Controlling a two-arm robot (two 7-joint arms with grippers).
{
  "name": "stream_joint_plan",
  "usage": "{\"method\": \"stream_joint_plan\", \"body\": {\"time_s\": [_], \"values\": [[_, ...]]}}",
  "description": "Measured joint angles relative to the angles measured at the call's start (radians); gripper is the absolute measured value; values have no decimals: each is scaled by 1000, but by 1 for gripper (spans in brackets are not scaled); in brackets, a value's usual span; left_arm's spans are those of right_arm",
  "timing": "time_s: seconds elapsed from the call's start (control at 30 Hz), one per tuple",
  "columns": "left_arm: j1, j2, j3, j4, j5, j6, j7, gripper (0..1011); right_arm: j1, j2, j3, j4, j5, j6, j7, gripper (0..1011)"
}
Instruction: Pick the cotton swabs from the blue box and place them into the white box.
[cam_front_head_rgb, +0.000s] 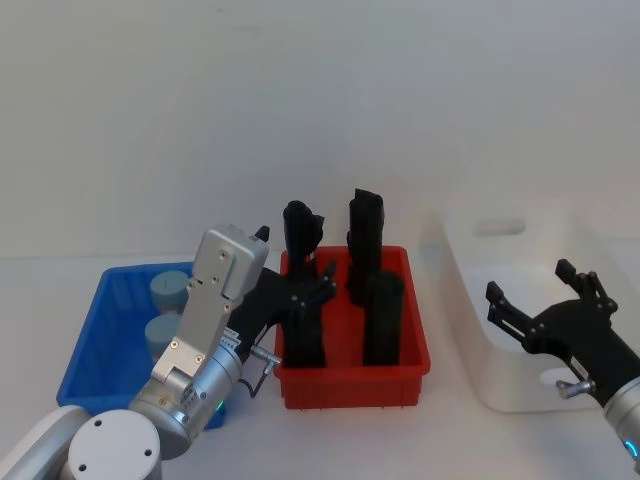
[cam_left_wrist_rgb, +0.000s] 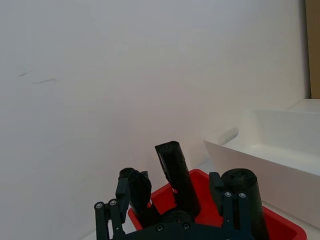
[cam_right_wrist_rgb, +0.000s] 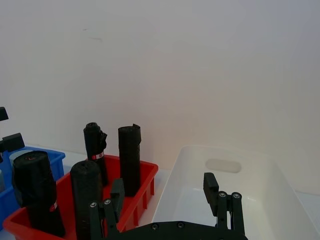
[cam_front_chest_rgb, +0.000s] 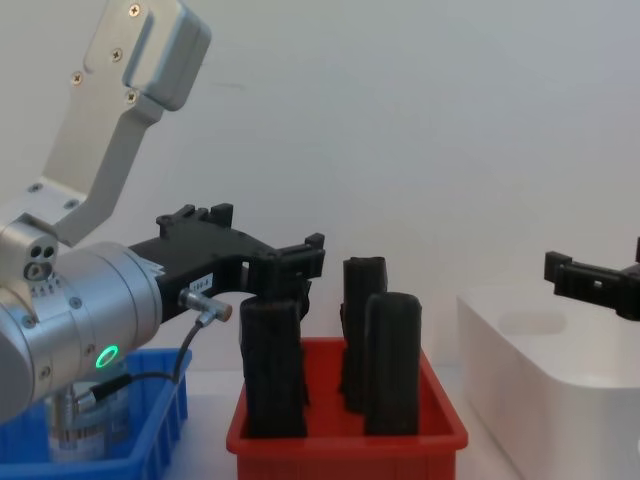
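Two cotton swabs tubs stand in the blue box at the left; one tub also shows low in the chest view. My left gripper is open and empty. It hangs above the near-left part of the red bin, past the blue box's right wall, and appears again in the left wrist view and the chest view. The white box sits at the right. Over its near half my right gripper hovers open, holding nothing.
A red bin with several tall black rolls stands between the blue box and the white box, right under my left gripper. A plain white wall closes the back of the table.
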Motion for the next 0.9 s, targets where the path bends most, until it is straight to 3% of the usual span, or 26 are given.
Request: {"method": "stream_joint_plan", "body": {"time_s": [0.9], "values": [[0,0,0,0,0,0,0,1004,0,0,0,0,0,0,0,1001]]}}
